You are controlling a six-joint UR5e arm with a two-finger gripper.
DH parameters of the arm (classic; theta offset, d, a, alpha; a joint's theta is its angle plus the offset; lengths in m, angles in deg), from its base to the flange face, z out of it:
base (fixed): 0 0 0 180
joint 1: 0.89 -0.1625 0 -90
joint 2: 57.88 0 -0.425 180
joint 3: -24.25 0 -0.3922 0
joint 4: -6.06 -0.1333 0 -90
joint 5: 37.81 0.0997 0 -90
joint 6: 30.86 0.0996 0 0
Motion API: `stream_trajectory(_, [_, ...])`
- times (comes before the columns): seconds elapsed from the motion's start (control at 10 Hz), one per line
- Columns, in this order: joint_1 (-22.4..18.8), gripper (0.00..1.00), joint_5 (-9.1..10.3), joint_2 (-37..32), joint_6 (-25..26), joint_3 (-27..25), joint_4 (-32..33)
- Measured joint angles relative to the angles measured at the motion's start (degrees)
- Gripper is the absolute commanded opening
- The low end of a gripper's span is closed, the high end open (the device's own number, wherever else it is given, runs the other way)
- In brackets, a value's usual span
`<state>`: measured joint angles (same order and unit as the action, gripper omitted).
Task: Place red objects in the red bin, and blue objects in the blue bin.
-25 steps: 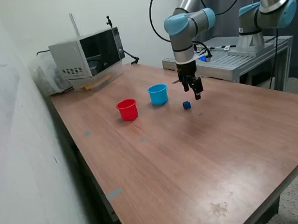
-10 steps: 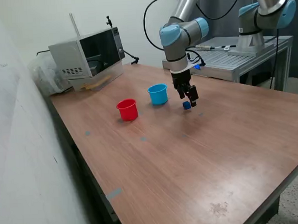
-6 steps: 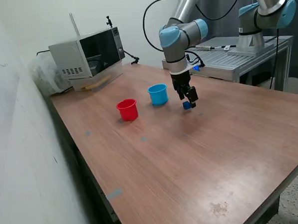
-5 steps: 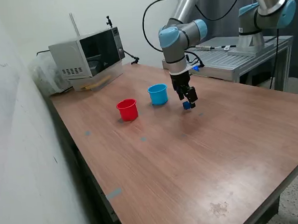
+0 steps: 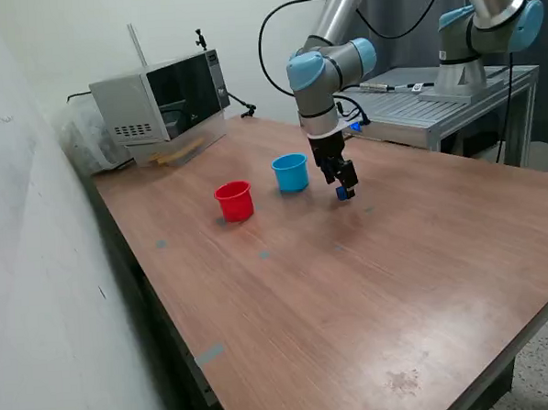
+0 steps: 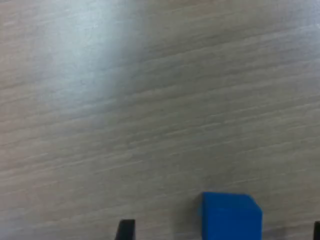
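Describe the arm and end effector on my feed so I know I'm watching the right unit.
The arm has silver-grey tube links and light-blue joint caps, with a black cable looping beside it. A light band sits above the small black two-finger end effector. Black fingertips show in the wrist view.

My arm reaches down with the wrist pointing nearly straight at the desk (image 5: 370, 283). My hand (image 5: 345, 188) hangs low, its 2 fingers (image 6: 126, 229) spread apart, gripping nothing.

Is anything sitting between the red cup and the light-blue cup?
No. In the exterior view, only bare wooden table shows between the red cup and the light-blue cup.
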<state>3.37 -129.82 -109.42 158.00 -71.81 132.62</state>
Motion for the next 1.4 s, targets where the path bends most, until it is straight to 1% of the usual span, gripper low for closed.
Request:
stream_trajectory(0.4, [0.02, 1.00, 0.06, 0.10, -0.04, -0.15, 0.00])
stream_trajectory(0.5, [-0.09, 0.00, 0.07, 0.10, -0.03, -0.26, 0.00])
stream_trajectory(1.4, [-0.48, 0.00, 0.03, 0.10, -0.05, -0.60, 0.60])
